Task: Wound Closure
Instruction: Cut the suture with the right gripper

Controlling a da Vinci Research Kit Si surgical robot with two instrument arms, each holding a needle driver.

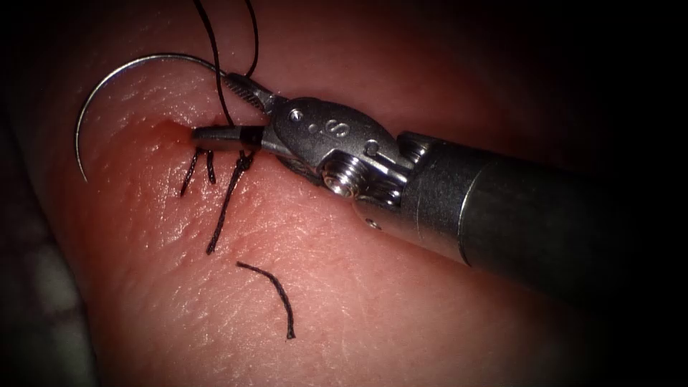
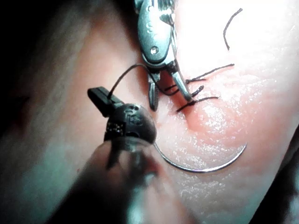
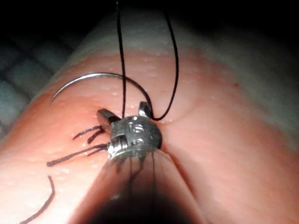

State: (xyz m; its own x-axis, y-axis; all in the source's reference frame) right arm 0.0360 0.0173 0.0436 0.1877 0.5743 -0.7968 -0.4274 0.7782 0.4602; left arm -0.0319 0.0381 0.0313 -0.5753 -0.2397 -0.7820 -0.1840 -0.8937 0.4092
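Observation:
My right tool (image 1: 211,106) reaches in from the right with its jaws open, straddling a taut thread strand (image 1: 221,100) just above a knot (image 1: 244,161) at the cut (image 1: 172,127). The same open jaws (image 3: 122,109) show in the right wrist view. The curved needle (image 1: 107,79) lies free on the tissue (image 1: 401,301) left of the knot, outside the tissue, held by neither tool. Its tail ends beside the upper jaw. In the left wrist view, my left tool (image 2: 98,98) is shut on the thread (image 2: 122,74), left of the needle (image 2: 205,170) and the right tool (image 2: 171,102).
Short dark thread tails (image 1: 190,172) stick out of the knot and the stitch beside it. A loose cut piece of thread (image 1: 276,290) lies on the tissue below. Red fluid stains the cut. A second strand (image 1: 253,43) loops up from the needle's tail.

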